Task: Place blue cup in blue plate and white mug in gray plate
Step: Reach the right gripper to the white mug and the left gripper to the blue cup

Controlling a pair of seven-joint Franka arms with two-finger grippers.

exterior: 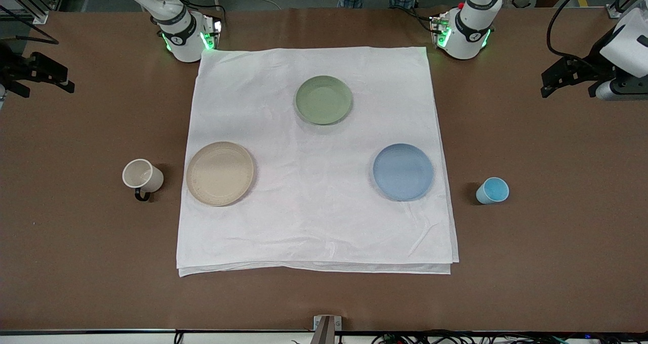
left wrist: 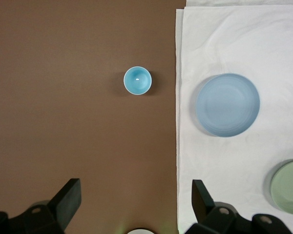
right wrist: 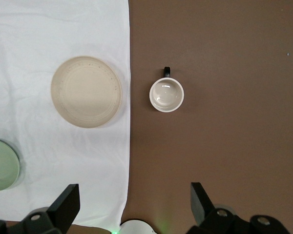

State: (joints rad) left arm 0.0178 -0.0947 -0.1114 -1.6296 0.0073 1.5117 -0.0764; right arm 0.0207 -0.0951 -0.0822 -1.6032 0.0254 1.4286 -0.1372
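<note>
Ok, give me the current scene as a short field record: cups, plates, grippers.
blue cup: upright on bare table, beside blue plate
white mug: upright on bare table, beside gray plate
plates: both empty, on white cloth
green plate: empty, on cloth
left gripper: open, waiting high above table
right gripper: open, same

Green plate point(left wrist: 289, 186) cut by left wrist view's edge beside the blue plate point(left wrist: 227, 105); also cut in right wrist view point(right wrist: 3, 164), near the gray plate point(right wrist: 86, 91). Right gripper point(exterior: 48, 78) partly off front view's edge, over bare table. Both wrist views show only finger tips point(left wrist: 68, 197) point(right wrist: 64, 204), gripper bodies cropped.
</note>
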